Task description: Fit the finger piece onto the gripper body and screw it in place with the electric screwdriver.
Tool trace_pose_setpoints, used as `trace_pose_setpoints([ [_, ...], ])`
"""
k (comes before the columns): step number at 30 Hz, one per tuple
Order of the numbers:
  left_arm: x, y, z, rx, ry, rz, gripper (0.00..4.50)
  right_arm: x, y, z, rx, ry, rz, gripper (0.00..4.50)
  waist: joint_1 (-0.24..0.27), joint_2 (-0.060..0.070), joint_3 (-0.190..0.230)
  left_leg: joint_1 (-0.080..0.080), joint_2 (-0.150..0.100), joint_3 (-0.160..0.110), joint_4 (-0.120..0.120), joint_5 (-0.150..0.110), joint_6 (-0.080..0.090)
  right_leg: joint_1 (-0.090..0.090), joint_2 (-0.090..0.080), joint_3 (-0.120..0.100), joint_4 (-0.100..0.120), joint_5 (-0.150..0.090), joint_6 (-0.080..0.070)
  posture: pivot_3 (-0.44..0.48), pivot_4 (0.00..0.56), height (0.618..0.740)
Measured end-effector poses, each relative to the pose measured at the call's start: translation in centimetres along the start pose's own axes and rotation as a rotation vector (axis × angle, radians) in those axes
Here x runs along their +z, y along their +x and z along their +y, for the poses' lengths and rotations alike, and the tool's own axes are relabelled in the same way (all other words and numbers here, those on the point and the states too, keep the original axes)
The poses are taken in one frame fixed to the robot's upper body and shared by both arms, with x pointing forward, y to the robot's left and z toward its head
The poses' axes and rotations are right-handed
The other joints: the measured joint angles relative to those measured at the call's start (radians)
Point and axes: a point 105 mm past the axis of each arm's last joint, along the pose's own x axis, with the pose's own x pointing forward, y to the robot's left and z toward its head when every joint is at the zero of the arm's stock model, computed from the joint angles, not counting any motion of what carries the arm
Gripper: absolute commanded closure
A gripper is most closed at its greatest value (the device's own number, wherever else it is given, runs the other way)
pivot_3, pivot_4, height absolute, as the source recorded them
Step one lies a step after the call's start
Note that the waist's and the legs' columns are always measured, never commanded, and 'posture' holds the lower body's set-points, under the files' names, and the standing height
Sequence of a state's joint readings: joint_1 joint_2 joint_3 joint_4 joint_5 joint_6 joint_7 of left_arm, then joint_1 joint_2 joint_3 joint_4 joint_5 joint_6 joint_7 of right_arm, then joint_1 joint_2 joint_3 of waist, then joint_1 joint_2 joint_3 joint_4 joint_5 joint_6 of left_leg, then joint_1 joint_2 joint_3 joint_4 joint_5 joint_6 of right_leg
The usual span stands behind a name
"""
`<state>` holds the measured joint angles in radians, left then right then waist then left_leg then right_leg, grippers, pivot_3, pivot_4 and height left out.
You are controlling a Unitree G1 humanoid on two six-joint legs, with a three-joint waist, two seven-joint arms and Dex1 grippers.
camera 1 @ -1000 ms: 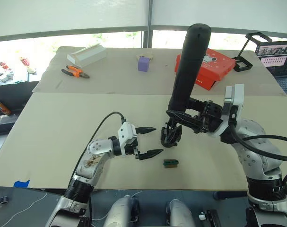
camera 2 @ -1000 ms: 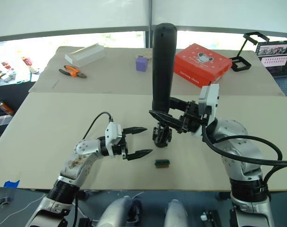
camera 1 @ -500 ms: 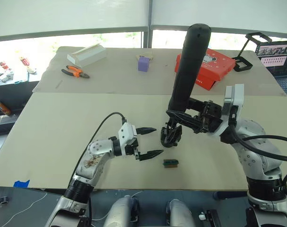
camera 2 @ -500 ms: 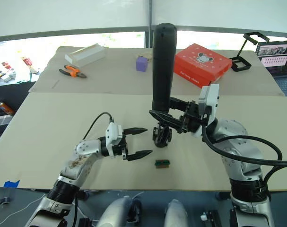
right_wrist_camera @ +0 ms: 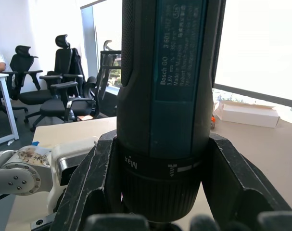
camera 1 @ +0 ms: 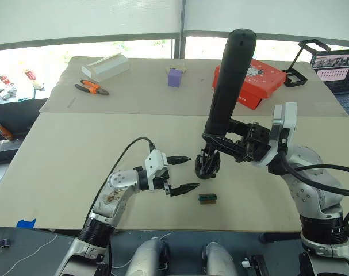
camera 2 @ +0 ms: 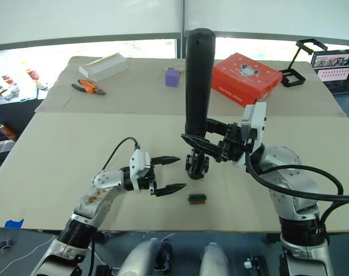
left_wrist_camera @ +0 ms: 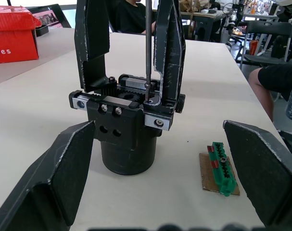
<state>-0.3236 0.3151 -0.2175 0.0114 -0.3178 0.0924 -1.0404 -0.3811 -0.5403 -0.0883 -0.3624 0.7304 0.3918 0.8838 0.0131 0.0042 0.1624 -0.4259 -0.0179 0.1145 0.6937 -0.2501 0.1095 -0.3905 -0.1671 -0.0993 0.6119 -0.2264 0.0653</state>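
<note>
Between your right jaws (camera 1: 215, 142) stood the electric screwdriver (camera 1: 226, 86), clamped upright around its lower collar, its thick black barrel rising well above them. And there it was: the thin metal bit (left_wrist_camera: 147, 45) ran straight down from those jaws onto the top of the gripper body (left_wrist_camera: 127, 127), its tip sitting at a screw point beside the base of one finger. The gripper body stood upright on the desk (camera 1: 76, 155) directly under your right jaws, rounded base down. In the left wrist view two black fingers rose from its top rail; I couldn't tell which of them was the finger piece, so call that one open.

Your left jaws (camera 1: 183, 172) were spread wide apart, gripping nothing, pointed at the gripper body from just beside it, with the body in line with the gap between them but not touched. Just off the lower left jaw lay a small green block (camera 1: 207, 198) on a brown backing, flat on the desk, near the gripper body and apart from it.
</note>
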Motion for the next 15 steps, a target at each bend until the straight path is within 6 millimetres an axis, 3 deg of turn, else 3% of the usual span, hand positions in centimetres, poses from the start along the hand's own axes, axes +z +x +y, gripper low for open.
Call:
trace_pose_setpoints([
  [15,0.01,0.03,-0.04,-0.002,0.004,0.0,0.0,-0.18,-0.02,0.05,0.006,0.035,0.005,2.56,0.0,0.0,0.0,0.0,0.0,0.0,0.0,0.0,0.0,0.0,0.0,0.0,0.0,0.0,0.0,0.0,0.15,0.74],
])
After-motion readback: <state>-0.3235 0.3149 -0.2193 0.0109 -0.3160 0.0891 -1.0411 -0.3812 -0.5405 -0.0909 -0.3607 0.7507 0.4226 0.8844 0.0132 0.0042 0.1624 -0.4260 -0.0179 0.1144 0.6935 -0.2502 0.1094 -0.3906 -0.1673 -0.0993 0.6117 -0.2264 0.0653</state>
